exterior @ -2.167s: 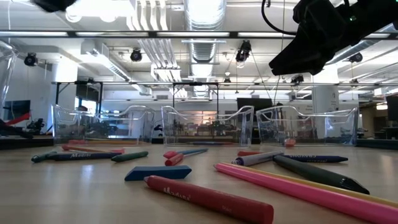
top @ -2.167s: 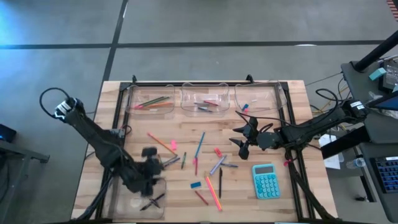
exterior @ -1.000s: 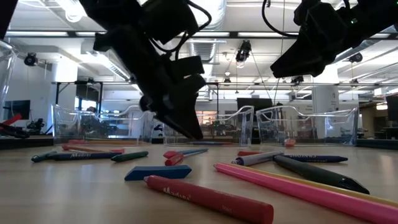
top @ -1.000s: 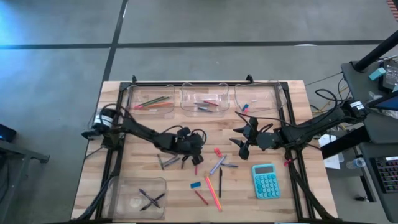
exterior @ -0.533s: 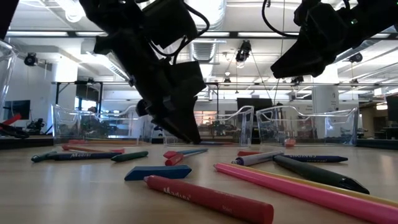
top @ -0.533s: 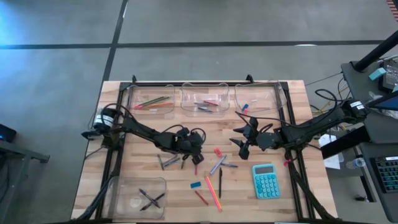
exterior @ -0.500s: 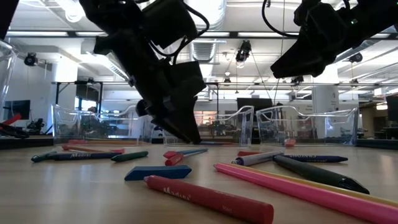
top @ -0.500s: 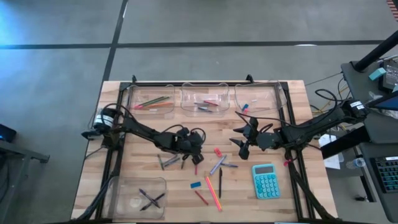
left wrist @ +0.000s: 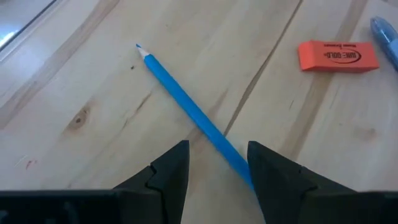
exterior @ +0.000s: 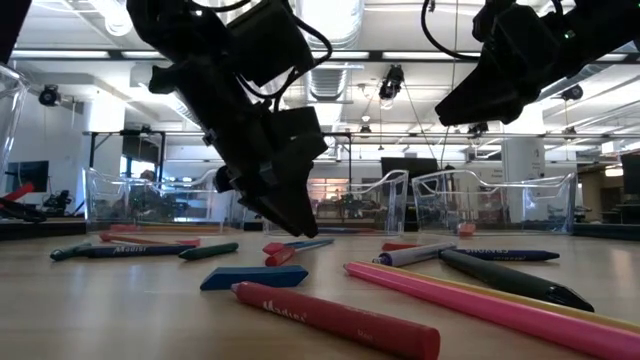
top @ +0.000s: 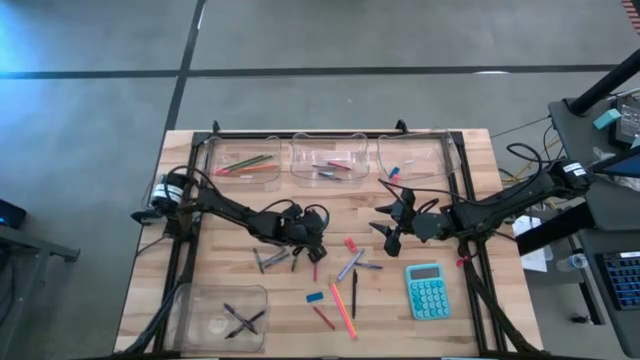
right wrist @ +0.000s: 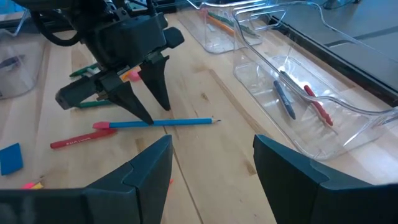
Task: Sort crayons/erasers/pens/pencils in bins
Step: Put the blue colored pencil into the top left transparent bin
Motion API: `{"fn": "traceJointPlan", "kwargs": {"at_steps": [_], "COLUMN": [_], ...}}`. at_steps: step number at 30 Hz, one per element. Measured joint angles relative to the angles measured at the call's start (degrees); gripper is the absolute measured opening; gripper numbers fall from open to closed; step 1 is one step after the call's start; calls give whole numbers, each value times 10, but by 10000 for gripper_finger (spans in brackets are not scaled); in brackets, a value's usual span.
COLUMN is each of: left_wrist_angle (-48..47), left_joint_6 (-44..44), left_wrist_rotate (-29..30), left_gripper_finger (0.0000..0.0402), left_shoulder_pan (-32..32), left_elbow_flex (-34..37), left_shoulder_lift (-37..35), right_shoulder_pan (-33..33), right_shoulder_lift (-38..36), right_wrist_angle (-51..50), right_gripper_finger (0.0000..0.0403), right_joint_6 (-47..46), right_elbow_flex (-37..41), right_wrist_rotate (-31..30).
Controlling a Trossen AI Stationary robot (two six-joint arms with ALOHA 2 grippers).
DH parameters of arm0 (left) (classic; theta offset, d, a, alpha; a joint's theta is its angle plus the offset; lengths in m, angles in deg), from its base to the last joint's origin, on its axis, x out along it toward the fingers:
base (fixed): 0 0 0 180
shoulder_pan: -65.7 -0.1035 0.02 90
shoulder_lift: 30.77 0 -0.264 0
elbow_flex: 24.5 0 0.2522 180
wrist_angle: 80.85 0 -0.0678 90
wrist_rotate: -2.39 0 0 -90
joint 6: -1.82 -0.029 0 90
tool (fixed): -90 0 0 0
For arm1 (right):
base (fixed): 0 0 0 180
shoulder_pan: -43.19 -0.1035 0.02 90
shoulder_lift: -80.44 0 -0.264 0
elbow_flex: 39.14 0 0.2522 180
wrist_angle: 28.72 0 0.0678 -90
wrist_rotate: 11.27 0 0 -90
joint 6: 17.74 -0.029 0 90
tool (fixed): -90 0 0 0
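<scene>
A blue pencil [left wrist: 186, 102] lies flat on the wooden table [top: 230, 280], near its middle. My left gripper [top: 312, 240] slants down over the pencil's middle, open, with one finger on each side of it [right wrist: 155, 114]. My right gripper [top: 392, 230] hangs open above the table to the right and holds nothing. Three clear bins stand along the far edge. They hold pencils [top: 245, 160], crayons [top: 333, 160] and erasers [top: 415, 158]. A fourth bin [top: 220, 315] at the near left holds dark pens. My left gripper stands astride the blue pencil's middle, slanting down across it. I cannot tell whether a fingertip touches it. The pencil lies flat on the table.
Loose around the pencil lie an orange-red eraser [left wrist: 337, 56], grey crayons [top: 270, 260], a green pencil [top: 295, 258], a blue eraser [top: 314, 297], a black pen [top: 353, 293] and a long orange-pink pencil [top: 343, 308]. A teal calculator [top: 428, 291] sits at the near right.
My left gripper has moved across and down from near the near-left bin to over the blue pencil. Its fingers remain apart. The pencil has kept its place.
</scene>
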Motion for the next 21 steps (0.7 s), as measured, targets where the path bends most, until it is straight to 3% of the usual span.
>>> {"fn": "traceJointPlan", "kwargs": {"at_steps": [12,21], "left_wrist_angle": [34,38], "left_joint_6": [-18,-15], "left_wrist_rotate": [-26,-9], "left_gripper_finger": [142,24], "left_shoulder_pan": [-18,-24], "left_elbow_flex": [-17,-17], "left_shoulder_lift": [69,63], "right_shoulder_pan": [0,0], "right_shoulder_lift": [0,0], "right_wrist_angle": [0,0], "right_gripper_finger": [215,215], "right_joint_6": [1,2], "right_elbow_flex": [1,2], "right_wrist_rotate": [-1,-1]}}
